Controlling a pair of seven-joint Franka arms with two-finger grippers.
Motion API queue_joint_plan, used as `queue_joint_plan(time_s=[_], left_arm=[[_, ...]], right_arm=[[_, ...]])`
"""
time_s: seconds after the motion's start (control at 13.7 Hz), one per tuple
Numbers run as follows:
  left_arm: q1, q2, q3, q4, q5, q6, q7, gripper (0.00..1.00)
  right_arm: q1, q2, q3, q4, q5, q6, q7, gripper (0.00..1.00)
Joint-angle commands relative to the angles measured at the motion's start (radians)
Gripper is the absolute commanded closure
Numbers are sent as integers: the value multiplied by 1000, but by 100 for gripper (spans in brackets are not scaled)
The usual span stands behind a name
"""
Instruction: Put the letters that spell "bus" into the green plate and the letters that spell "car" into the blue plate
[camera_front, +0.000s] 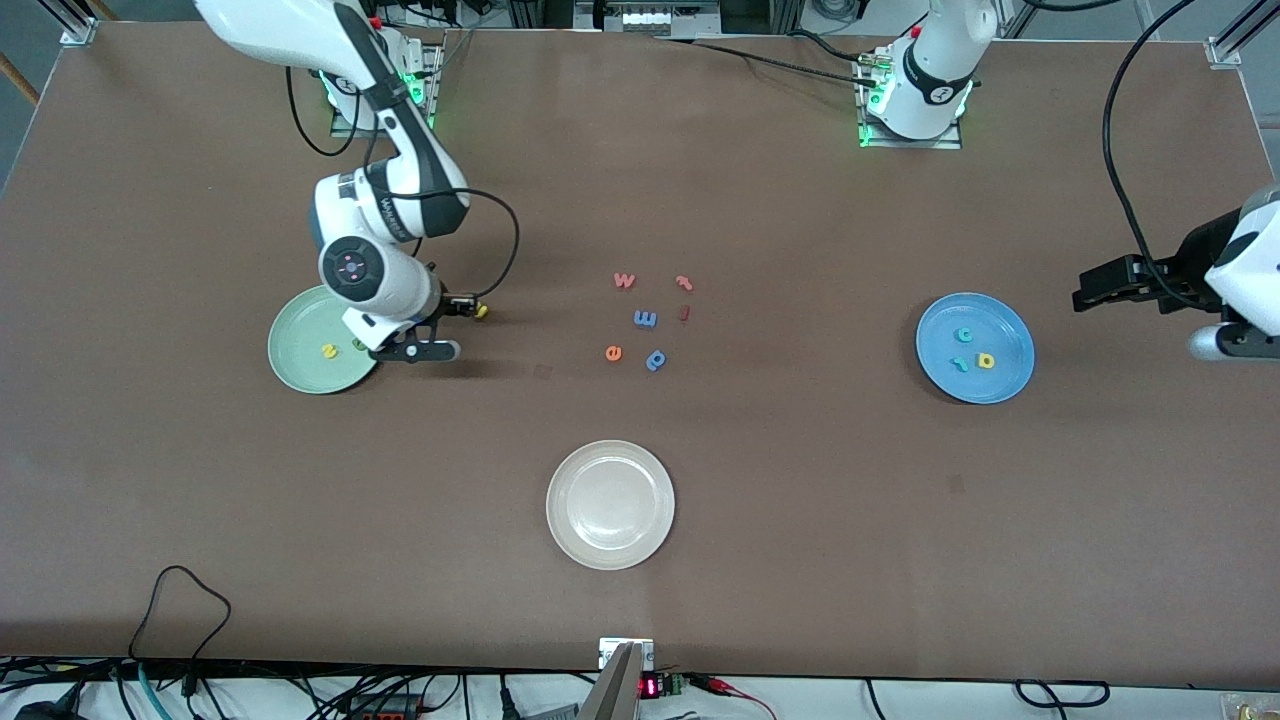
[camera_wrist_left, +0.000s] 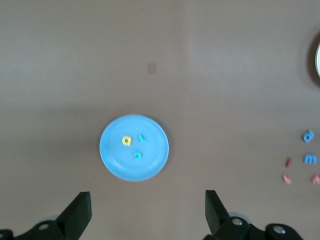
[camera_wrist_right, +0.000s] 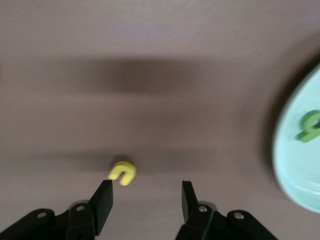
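Yellow u (camera_wrist_right: 122, 172) lies on the table just beside the green plate (camera_front: 300, 365), with the right gripper (camera_wrist_right: 145, 197) spread open near it. It should centre over the letter before closing. Left gripper (camera_wrist_left: 147, 212) waits, spread wide.

Yellow u (camera_wrist_right: 122, 172) on bare table beside green plate (camera_front: 300, 365) — c, a, r in blue plate (camera_front: 1005, 375)

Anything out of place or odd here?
Yes: the yellow u lies on the bare table beside the green plate, not in it, just off the open right gripper. The blue plate holds its three letters.
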Motion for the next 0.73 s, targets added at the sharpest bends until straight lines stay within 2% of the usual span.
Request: queue_joint_plan(time_s=[0.0, 0.07, 0.29, 0.66], left_arm=[[-125, -219, 111, -315, 21, 191, 12, 0], [-127, -256, 110, -361, 59, 200, 23, 0], [-126, -279, 86, -447, 70, 260, 23, 0], [-116, -282, 33, -440, 69, 233, 21, 0]], right_arm=[[31, 15, -9, -2, 41, 36, 64, 42], [44, 29, -9, -2, 46, 54, 75, 42], [54, 49, -9, -2, 47, 74, 83, 42], [54, 67, -9, -2, 47, 85, 100, 42]])
